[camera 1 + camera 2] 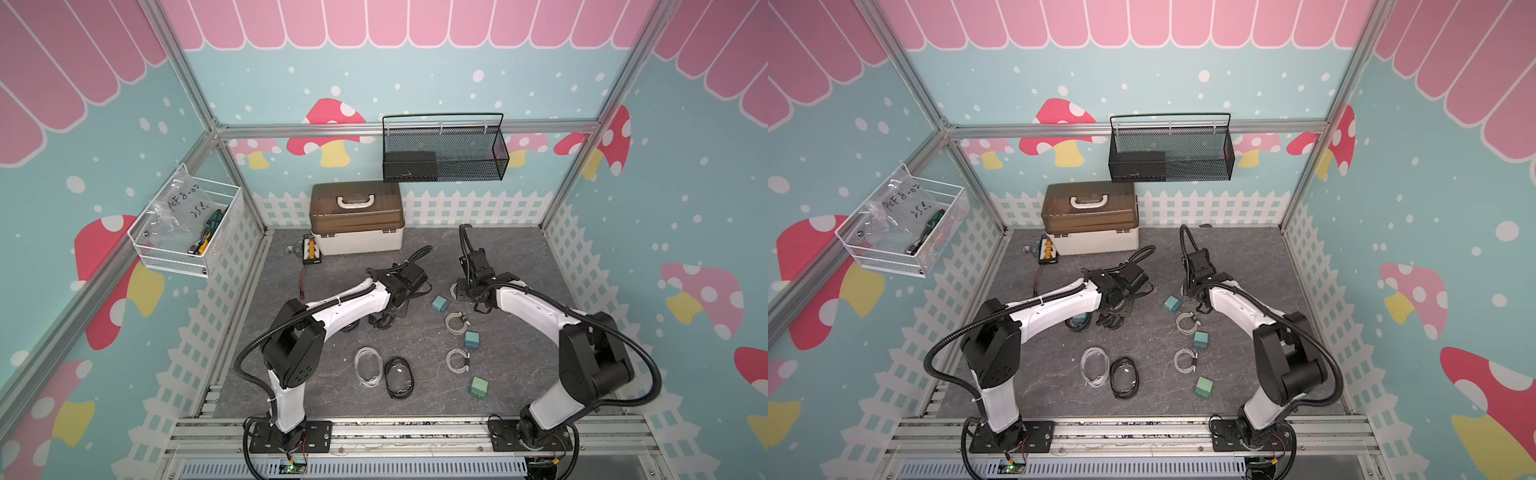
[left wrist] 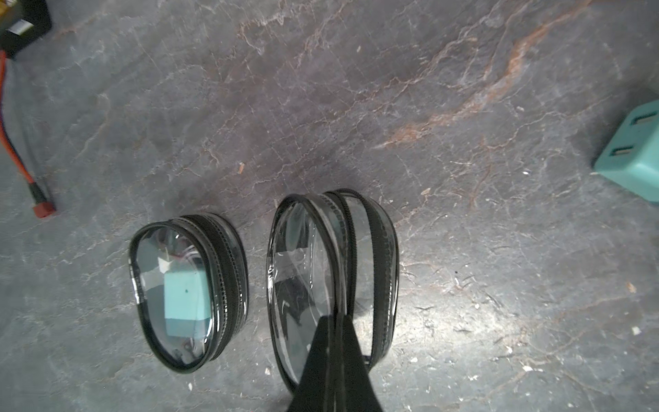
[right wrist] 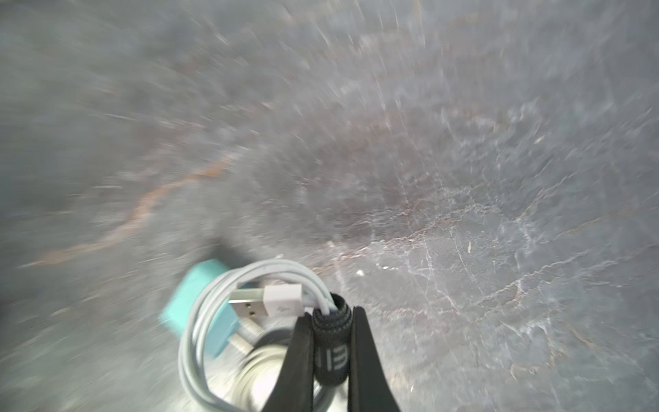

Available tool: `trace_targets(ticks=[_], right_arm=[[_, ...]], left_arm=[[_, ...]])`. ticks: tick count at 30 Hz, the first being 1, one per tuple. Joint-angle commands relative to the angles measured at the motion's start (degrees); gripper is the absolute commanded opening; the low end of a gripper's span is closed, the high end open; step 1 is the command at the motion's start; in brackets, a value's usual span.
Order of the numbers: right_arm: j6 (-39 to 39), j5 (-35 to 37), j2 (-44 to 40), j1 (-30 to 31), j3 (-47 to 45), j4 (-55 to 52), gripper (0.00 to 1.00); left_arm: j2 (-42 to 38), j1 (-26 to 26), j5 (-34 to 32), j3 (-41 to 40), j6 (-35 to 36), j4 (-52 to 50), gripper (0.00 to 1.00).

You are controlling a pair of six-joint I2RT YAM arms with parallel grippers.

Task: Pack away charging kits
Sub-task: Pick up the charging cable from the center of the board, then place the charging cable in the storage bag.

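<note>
Left pincer (image 2: 334, 328) of mine nips the rim of an open black-rimmed pouch (image 2: 303, 257); just beside it lies a packed pouch (image 2: 178, 285). Right pincer (image 3: 331, 314) clamps the black strap (image 3: 330, 342) of a coiled white cable (image 3: 271, 268), with a teal adapter (image 3: 194, 292) close by.

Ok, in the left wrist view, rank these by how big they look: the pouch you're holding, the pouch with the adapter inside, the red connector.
1. Held pouch: looks largest, though it sits nearer the camera, so its lead is unsure.
2. Packed pouch.
3. Red connector: clearly smallest.
</note>
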Motion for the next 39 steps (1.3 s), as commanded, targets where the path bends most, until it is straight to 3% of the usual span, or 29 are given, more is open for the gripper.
trace_targets(ticks=[1,10,18,39], right_arm=[[2.6,-3.6,-2.7,5.0,-1.6,-0.3,0.0],[7.6,-9.5,3.3,15.3,0.4,5.6,0.0],[10.3,-13.8,8.0,16.7,0.8,10.6,0.0],[11.9,-10.5,15.7,17.7,4.9,11.0,0.0]], left_arm=[[-2.5,0.7,3.6,-1.3,-0.6,3.2,0.0],[-5.3,1.6,7.1,-5.0,-0.6,7.9,0.0],[-9.8,2.7,11.5,-9.2,-0.3,13.2,0.0],[-17.6,3.6,25.1,-17.3,-0.2,25.3,0.0]])
